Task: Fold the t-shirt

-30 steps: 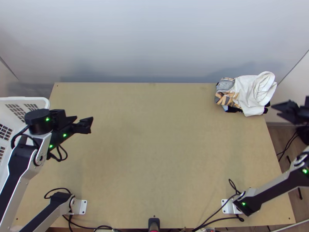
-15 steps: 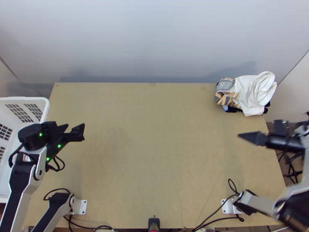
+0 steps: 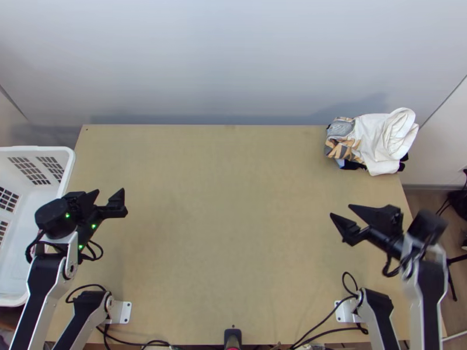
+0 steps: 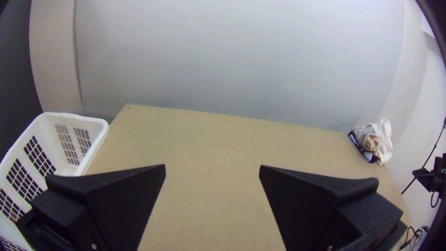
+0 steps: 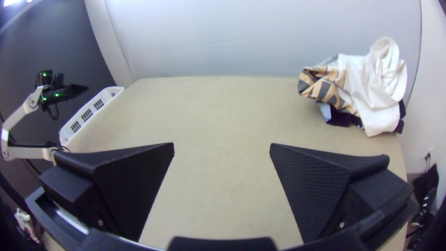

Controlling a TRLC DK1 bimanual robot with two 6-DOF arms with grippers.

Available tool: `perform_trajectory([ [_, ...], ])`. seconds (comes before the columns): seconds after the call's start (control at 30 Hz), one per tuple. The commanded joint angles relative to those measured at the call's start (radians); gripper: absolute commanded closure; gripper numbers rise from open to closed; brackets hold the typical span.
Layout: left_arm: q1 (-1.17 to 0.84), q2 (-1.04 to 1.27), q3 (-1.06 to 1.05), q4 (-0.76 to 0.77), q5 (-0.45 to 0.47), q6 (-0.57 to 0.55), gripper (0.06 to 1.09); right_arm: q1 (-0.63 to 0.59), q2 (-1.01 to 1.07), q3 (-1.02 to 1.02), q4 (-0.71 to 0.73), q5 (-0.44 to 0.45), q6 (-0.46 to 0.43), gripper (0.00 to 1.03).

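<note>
As right fingers (image 3: 376, 217) gape, cloth pile (image 3: 379, 140) beyond

In the top view, the right gripper (image 3: 341, 210) now hangs over the table's 3 o'clock side, in from beyond its 2 o'clock edge; the left gripper (image 3: 110, 195) sits slightly farther toward 8 o'clock.

I can read no text, label, brand, number or sign.
</note>
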Motion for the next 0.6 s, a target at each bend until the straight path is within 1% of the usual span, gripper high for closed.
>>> perform_trajectory([
  [0.0,0.003,0.037,-0.080,0.124,-0.046,0.002,0.10,0.281,-0.336,-0.259,0.376,0.413,0.192,0.09],
  [0.07,0.000,0.068,-0.107,0.182,-0.115,0.017,0.10,0.365,-0.423,-0.326,0.440,0.584,0.163,0.09],
  [0.1,-0.008,0.088,-0.126,0.216,-0.154,0.037,0.10,0.399,-0.485,-0.352,0.450,0.657,0.154,0.09],
  [0.13,-0.014,0.103,-0.143,0.248,-0.186,0.065,0.10,0.420,-0.534,-0.389,0.480,0.724,0.119,0.09],
  [0.17,-0.020,0.115,-0.167,0.288,-0.215,0.098,0.10,0.426,-0.581,-0.420,0.490,0.781,0.089,0.09],
  [0.2,-0.022,0.120,-0.192,0.326,-0.229,0.132,0.10,0.428,-0.604,-0.449,0.483,0.796,0.066,0.09],
  [0.23,-0.022,0.120,-0.213,0.357,-0.233,0.158,0.10,0.423,-0.603,-0.467,0.490,0.836,0.043,0.09],
  [0.33,-0.034,0.092,-0.264,0.386,-0.235,0.186,0.10,0.409,-0.603,-0.504,0.477,0.879,0.027,0.09],
  [0.4,-0.071,0.057,-0.307,0.391,-0.232,0.178,0.10,0.397,-0.603,-0.504,0.479,0.879,0.033,0.09],
  [0.5,-0.126,-0.018,-0.397,0.427,-0.235,0.155,0.10,0.408,-0.603,-0.506,0.483,0.879,0.017,0.09],
  [0.57,-0.149,-0.078,-0.436,0.423,-0.238,0.149,0.10,0.417,-0.603,-0.509,0.491,0.877,0.011,0.09],
])
